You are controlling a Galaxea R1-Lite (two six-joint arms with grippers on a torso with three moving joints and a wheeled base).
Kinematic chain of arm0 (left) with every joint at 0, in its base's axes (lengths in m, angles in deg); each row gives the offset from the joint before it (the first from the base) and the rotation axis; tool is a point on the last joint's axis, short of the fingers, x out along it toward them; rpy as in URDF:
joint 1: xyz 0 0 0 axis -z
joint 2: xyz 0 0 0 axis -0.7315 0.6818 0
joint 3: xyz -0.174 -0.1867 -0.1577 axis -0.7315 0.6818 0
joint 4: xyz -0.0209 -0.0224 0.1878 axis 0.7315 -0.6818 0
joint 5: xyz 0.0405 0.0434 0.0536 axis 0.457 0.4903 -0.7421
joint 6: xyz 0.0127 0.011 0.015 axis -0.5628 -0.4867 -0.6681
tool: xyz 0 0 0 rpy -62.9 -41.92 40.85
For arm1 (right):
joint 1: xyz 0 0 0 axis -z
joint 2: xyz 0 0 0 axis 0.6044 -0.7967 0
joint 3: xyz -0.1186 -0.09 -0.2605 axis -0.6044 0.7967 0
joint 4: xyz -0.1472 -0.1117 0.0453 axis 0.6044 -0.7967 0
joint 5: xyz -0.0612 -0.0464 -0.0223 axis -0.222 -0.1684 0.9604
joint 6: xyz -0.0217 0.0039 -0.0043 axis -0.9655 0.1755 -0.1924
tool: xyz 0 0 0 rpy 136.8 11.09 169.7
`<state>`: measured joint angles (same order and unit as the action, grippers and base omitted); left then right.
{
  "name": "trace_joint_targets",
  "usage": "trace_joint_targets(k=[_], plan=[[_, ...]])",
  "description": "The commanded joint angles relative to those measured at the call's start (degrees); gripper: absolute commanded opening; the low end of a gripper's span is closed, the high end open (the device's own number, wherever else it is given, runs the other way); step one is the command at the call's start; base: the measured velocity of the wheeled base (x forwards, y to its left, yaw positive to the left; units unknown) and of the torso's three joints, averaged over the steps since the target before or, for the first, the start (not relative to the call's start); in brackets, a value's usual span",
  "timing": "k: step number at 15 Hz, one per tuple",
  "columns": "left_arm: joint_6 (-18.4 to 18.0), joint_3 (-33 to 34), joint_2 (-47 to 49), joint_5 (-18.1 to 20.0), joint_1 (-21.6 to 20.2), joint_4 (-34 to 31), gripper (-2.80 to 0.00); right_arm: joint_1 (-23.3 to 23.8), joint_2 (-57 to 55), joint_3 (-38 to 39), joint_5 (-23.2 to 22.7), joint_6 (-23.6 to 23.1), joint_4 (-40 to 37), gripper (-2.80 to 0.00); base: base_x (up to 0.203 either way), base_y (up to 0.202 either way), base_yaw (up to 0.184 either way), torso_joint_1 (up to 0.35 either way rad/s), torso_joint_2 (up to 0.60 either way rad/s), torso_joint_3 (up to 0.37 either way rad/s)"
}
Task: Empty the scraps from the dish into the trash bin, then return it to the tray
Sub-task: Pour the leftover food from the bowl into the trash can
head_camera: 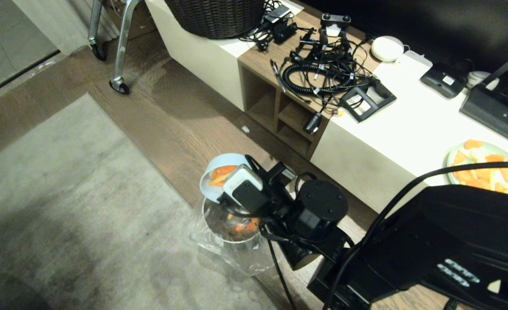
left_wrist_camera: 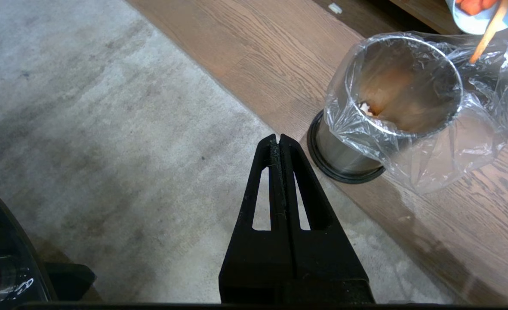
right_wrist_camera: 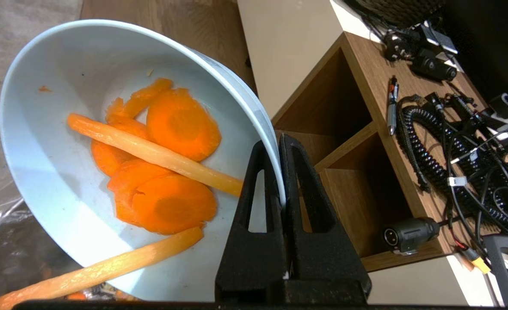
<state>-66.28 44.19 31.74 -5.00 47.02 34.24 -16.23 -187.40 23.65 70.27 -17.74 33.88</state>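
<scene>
Your dish, tipped steeply, hangs over the bin on the wood floor at the edge of the grey rug. Carrot scraps cling to its pale inside: round slices and long strips, one strip sliding over the lower lip. The right gripper pinches the dish's rim, one finger inside the wall and one outside, closed tight on it. In the head view orange pieces lie in the bin's clear liner. Your left gripper hangs over the rug beside the bin, fingers pressed together, holding nothing. Beyond, a low cabinet carries a tangle of cables and a plate of orange food.
</scene>
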Motion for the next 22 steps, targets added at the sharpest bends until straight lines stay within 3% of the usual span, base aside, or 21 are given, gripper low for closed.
trace_joint_targets(k=[1, 4, 8, 12, 16, 22], plan=[[0.05, 0.00, -0.02, -0.02, 0.00, 0.02, -2.80, -0.02, -0.12, -0.98, 0.14, -0.38, 2.74, -2.80, 0.000, 0.000, 0.000, 0.000, 0.00, 0.000], [0.05, 0.00, -0.02, -0.02, 0.00, 0.02, -2.80, -0.02, -0.78, -3.16, -0.78, -2.25, 2.74, -2.80, 0.000, 0.000, 0.000, 0.000, 0.00, 0.000], [0.05, 0.00, -0.02, -0.02, 0.00, 0.02, -2.80, -0.02, -0.78, -5.08, -6.85, -4.79, 2.74, -2.80, 0.000, 0.000, 0.000, 0.000, 0.00, 0.000], [0.05, 0.00, -0.02, -0.02, 0.00, 0.02, -2.80, 0.07, -0.56, -5.20, -7.27, -4.96, 2.74, -2.80, 0.000, 0.000, 0.000, 0.000, 0.00, 0.000], [0.05, 0.00, -0.02, -0.02, 0.00, 0.02, -2.80, 0.57, -0.21, -7.21, -12.75, -7.56, 2.74, -2.80, 0.000, 0.000, 0.000, 0.000, 0.00, 0.000], [0.05, 0.00, -0.02, -0.02, 0.00, 0.02, -2.80, 1.04, -0.03, -7.22, -15.34, -8.74, 2.74, -2.80, 0.000, 0.000, 0.000, 0.000, 0.00, 0.000]])
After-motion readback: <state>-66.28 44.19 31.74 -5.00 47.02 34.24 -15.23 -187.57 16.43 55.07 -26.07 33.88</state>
